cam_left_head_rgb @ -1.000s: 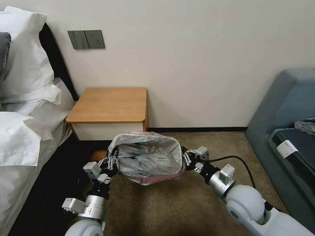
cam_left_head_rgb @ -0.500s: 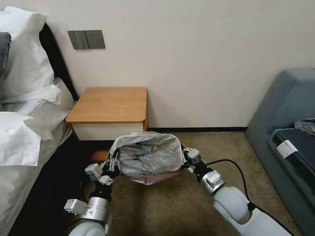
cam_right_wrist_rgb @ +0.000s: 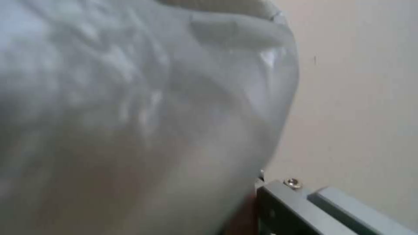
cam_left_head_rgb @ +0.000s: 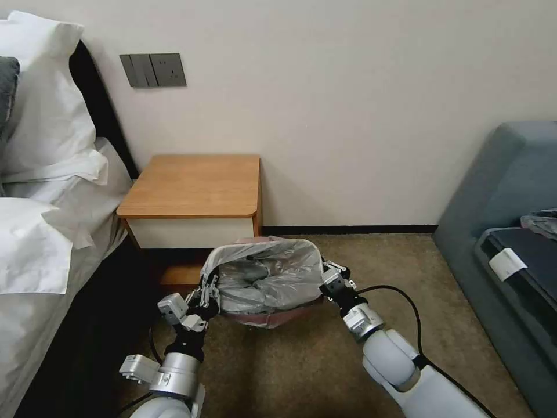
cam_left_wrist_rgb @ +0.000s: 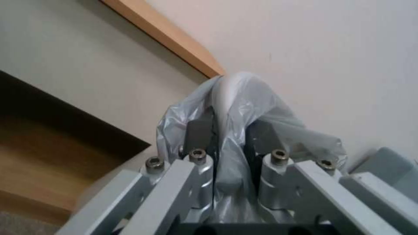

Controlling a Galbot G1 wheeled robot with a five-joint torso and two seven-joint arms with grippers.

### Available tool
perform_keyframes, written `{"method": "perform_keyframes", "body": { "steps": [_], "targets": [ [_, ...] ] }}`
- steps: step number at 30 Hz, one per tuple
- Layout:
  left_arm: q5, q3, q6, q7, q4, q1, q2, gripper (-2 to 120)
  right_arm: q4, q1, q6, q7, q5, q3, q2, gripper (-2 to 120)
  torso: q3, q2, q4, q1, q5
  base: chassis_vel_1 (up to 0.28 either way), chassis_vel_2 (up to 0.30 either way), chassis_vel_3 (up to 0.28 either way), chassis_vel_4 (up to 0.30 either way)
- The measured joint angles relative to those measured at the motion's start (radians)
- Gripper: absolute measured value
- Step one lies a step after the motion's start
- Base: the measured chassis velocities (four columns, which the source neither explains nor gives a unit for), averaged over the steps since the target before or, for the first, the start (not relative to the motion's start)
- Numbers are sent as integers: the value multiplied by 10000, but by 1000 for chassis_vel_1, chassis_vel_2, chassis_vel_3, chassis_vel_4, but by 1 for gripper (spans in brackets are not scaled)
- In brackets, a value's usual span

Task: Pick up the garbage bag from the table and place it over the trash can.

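Head view: garbage bag (cam_left_head_rgb: pixel 264 278) held spread in front of the surface (cam_left_head_rgb: pixel 194 186), just before its white drawer front, above the carpet (cam_left_head_rgb: pixel 301 366). Bag mouth faces up and is stretched wide; long axis runs side to side, parallel to the front edge of the surface. Pinkish-red edge hangs along the near underside. Trash can cannot be made out beneath the plastic.

Left pincer (cam_left_head_rgb: pixel 207 292) grips the bag's left rim, near the front right corner of the surface; left wrist view shows both fingers (cam_left_wrist_rgb: pixel 198 135) pressed onto a bunched fold of the grey film (cam_left_wrist_rgb: pixel 235 107), pinching it. Right pincer (cam_left_head_rgb: pixel 325 280) sits at the bag's right rim, off the front right corner of the surface; right wrist view has the film (cam_right_wrist_rgb: pixel 130 114) pressed up close, and I cannot tell how its fingers stand.

Room: bed (cam_left_head_rgb: pixel 46 232) crowds the left of the surface, close beside the left arm. Open carpet lies to the right of the surface, up to the grey sofa (cam_left_head_rgb: pixel 505 232). Wall (cam_left_head_rgb: pixel 348 116) closes off behind.

Change versus a second earlier: bag has come lower and closer to the drawer front; right arm has drawn inward, and the left pincer has shifted slightly right. Mouth span is narrower.
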State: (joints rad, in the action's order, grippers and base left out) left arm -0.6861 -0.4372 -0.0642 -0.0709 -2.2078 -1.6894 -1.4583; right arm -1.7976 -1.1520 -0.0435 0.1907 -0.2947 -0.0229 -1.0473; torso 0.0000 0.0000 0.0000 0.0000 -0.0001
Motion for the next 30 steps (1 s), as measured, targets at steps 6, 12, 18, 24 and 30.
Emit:
{"method": "perform_keyframes", "body": {
  "steps": [6, 12, 18, 24, 30],
  "targets": [
    [-281, -35, 14, 0, -52, 35, -123, 7, 569, 70, -525, 198, -1125, -136, -106, 0, 0, 0, 0, 0, 0, 0, 0, 0, 0],
    [-332, -143, 15, 1, 3, 110, -204, 7, 605, 183, -715, 214, -891, -43, -209, 0, 0, 0, 1, 0, 3, 0, 0, 0, 0],
    [-165, -369, -24, 20, 389, 313, -111, 7, -118, -12, -623, 99, -123, -47, 23, 10, 0, 0, 0, 0, -1, 0, 0, 0, 0],
    [84, -542, -50, 55, 874, 515, 58, 7, -1026, -704, -505, 72, 477, -475, 380, 33, 0, 0, -1, 0, 0, 0, 0, 0, 0],
    [83, -637, -54, 99, 1007, 601, 46, 7, -1401, -1229, -542, 103, 711, -863, 570, 52, 0, 0, 0, 0, 1, 0, 0, 0, 0]
  ]
}}
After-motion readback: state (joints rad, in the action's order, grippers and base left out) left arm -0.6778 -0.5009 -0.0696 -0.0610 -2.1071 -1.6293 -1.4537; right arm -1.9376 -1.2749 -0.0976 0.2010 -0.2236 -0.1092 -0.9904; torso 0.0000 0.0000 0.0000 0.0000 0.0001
